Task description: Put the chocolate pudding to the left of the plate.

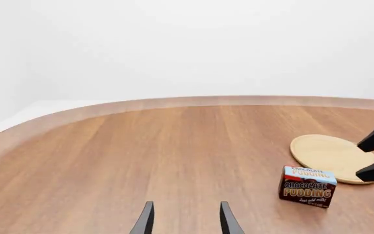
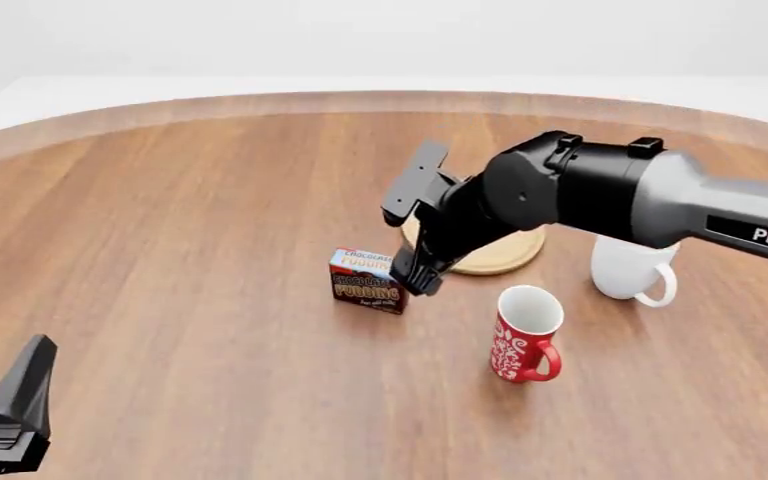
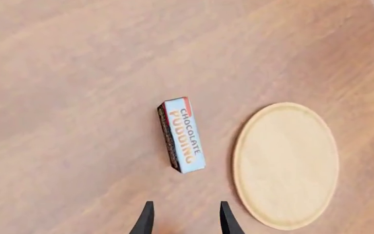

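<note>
chocolate pudding (image 2: 367,281) on wooden table (image 2: 184,230)

The right arm (image 2: 598,190) reaches in above the plate (image 2: 507,258), wrist bent downward, its right gripper (image 2: 414,232) held above the plate's left edge with fingers spread apart and holding nothing. The left gripper (image 2: 8,415) hangs low, well apart from the plate, fingers parted, also holding nothing

You face a wooden table (image 2: 184,220) with warm brown grain running away from you and a curved, paler far edge. Beyond it stands a plain white backdrop (image 1: 187,44). Lighting is even and soft.
</note>
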Action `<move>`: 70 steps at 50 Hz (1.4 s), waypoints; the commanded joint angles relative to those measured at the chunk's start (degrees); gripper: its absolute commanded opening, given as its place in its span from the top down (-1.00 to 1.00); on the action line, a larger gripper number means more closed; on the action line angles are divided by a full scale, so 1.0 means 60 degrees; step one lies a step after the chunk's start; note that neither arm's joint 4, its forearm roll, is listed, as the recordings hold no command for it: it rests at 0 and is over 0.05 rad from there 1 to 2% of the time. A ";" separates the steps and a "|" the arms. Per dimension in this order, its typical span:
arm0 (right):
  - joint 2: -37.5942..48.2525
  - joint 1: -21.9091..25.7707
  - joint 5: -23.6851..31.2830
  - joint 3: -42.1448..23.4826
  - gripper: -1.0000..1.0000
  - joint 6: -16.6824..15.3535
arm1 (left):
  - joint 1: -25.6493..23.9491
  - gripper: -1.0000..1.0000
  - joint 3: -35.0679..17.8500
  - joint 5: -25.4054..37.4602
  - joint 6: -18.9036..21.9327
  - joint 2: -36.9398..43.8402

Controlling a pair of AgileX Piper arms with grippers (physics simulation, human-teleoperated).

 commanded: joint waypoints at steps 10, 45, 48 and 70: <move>0.0527 -0.0128 -0.0137 -0.0120 -1.00 0.0089 | 0.0000 -1.00 0.0000 0.0000 0.0000 0.0000; 0.1855 -0.0657 0.0079 -0.1349 -1.00 -0.0046 | 0.0000 -1.00 0.0000 0.0000 0.0000 0.0000; 0.1976 -0.0702 0.0088 -0.1420 -1.00 -0.0059 | 0.0000 -1.00 0.0000 0.0000 0.0000 0.0000; 0.2445 -0.0513 0.0180 -0.1779 -1.00 0.0075 | 0.0000 -1.00 0.0000 0.0000 0.0000 0.0000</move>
